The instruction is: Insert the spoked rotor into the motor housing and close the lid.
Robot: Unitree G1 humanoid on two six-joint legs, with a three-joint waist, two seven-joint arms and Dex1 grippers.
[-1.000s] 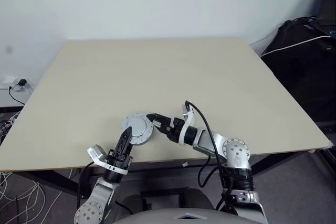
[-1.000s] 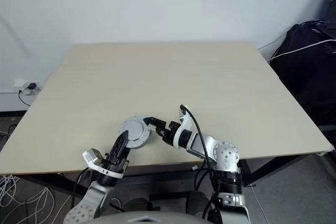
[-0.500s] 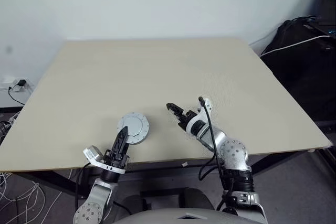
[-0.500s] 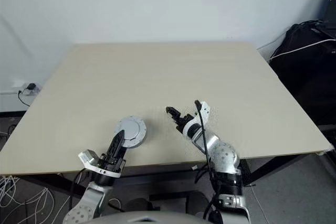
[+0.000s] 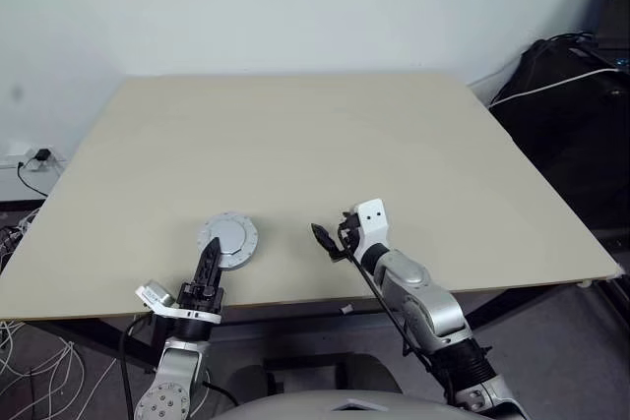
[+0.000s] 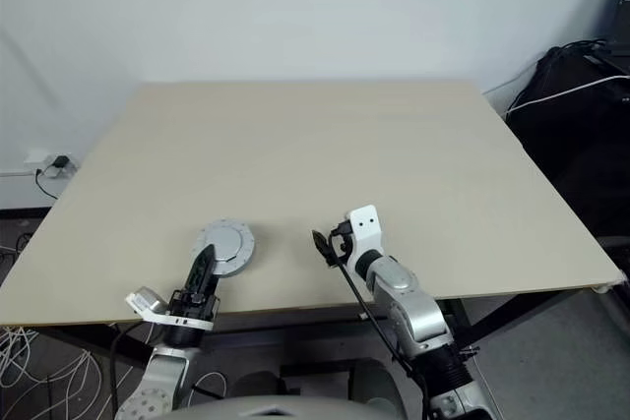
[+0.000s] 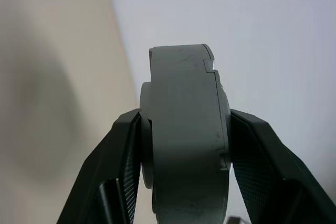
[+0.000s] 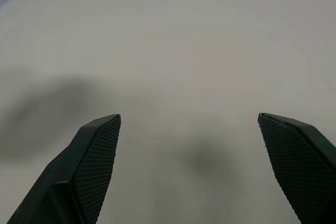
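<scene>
Now the two arms have drawn apart. A second ago the right gripper [image 5: 322, 237] had its fingertips right against the edge of the grey disc [image 5: 227, 240]; since then it has let go and swung off to the right, and it hangs over bare table [image 5: 295, 135] with its jaws spread wide and nothing between them. In its wrist view the two black fingers [image 8: 92, 156] stand far apart with only tabletop beyond.

The left gripper [image 5: 209, 261] alone has the disc. Its jaws are pinching the part edge-on, one pad [image 7: 123, 174] on each flat face, so the disc rises straight up from between the fingertips, out past them and over the near part of the table. The whole thing has slid a little to the left with that arm. From the head cameras, the face looks plain grey with small notches round the rim; I would take it for the lid sitting on the housing, as one closed stack, since no separate copper-wound part or spoked wheel lies anywhere near either set of jaws. I cannot see inside, so I cannot swear the wheel is seated.

My reading is that the pressing-on is finished and the right arm is backing away. What is left, most likely, is for the left arm to set the closed piece down.
</scene>
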